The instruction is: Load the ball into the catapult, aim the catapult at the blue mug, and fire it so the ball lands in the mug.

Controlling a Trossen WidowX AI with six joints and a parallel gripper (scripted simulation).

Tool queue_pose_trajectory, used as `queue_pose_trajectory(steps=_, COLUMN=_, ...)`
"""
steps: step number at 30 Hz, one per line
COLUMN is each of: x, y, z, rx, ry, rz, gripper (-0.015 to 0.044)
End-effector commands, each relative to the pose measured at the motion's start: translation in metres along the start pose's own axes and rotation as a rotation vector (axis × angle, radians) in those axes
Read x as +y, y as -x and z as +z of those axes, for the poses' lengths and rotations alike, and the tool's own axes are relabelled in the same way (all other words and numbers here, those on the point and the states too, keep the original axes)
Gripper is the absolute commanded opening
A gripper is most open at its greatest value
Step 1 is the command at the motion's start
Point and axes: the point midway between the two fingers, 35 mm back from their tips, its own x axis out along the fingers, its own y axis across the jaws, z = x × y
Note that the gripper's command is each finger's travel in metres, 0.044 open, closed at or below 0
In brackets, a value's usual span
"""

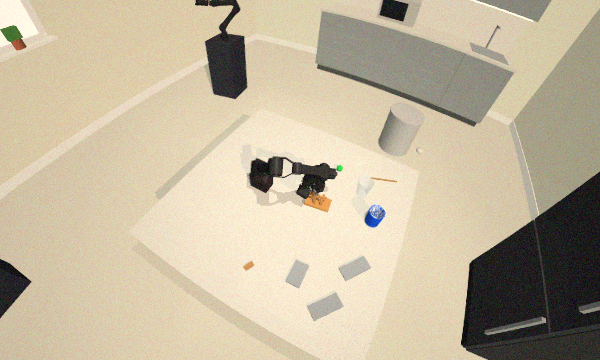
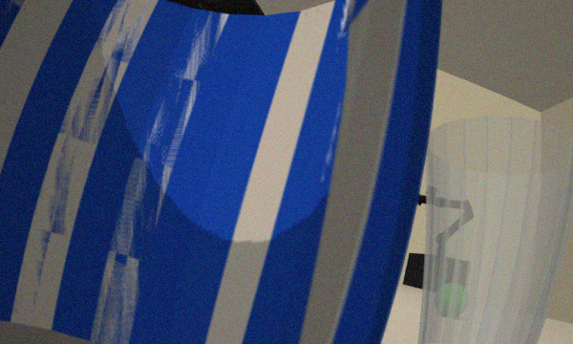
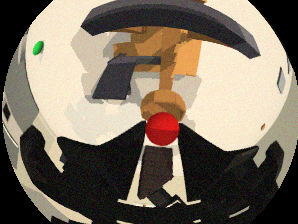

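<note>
We hold red ball (image 3: 162, 129) between fingertips of gripper (image 1: 312, 193) (image 3: 161, 125). Ball is at cup (image 3: 163, 102) of orange catapult (image 1: 324, 205) (image 3: 187, 55); if it touches cup, we cannot tell. From top view: blue mug (image 1: 373, 218) (image 2: 196, 191) stands right of catapult, little nearer. Clear glass (image 1: 364, 186) (image 2: 501, 215) upright, on far side of mug. Green ball (image 1: 339, 168) (image 2: 451, 300) (image 3: 38, 48) lies farther, left of glass. Three grey blocks (image 1: 297, 273) (image 1: 354, 268) (image 1: 325, 306) lie at near side.
</note>
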Motion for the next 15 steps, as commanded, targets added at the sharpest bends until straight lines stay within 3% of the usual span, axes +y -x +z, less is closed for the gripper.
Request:
queue_pose_trajectory(steps=1, x=0.0, y=0.0, z=0.0, rx=0.001, ry=-0.001, rz=0.001, gripper=0.0184)
queue_pose_trajectory(steps=5, x=0.001, y=0.012, z=-0.002, rx=0.001, ry=0.001, rz=0.001, gripper=0.0289)
queue_pose_trajectory(steps=11, x=0.002, y=0.103, z=-0.038, rx=0.01, ry=0.016, rz=-0.012, gripper=0.044)
queue_pose_trajectory(steps=15, x=0.006, y=0.09, z=-0.024, rx=-0.02, ry=0.024, rz=-0.002, gripper=0.044)
